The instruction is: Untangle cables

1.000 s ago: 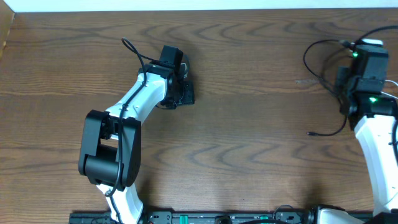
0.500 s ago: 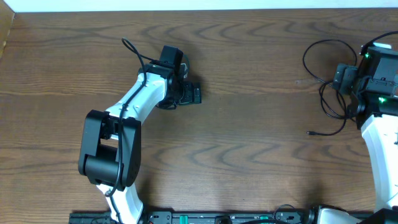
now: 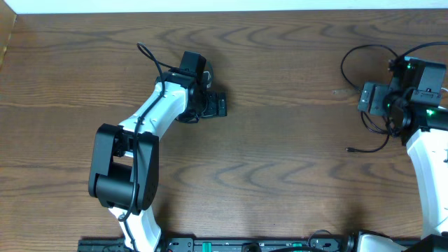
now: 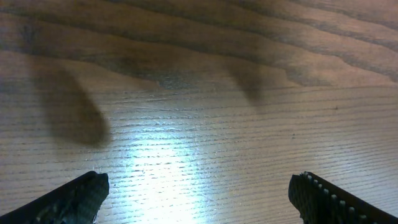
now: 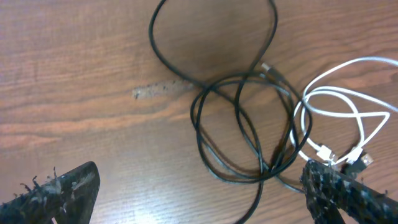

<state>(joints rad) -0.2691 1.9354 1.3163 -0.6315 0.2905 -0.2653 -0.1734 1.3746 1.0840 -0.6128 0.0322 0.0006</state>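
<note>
The left tool (image 4: 199, 183) and the right tool (image 5: 199, 174) are held wide open, nothing gripped; the cables (image 5: 292, 124) are heaped by the desk's (image 3: 280, 140) right edge.

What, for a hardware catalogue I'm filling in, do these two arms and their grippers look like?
Both arms have white link shells with black joints: left arm, right arm. A black wire runs along the left arm. Green lights glow at the right wrist. The left gripper and right gripper have black fingers with ridged edges.
</note>
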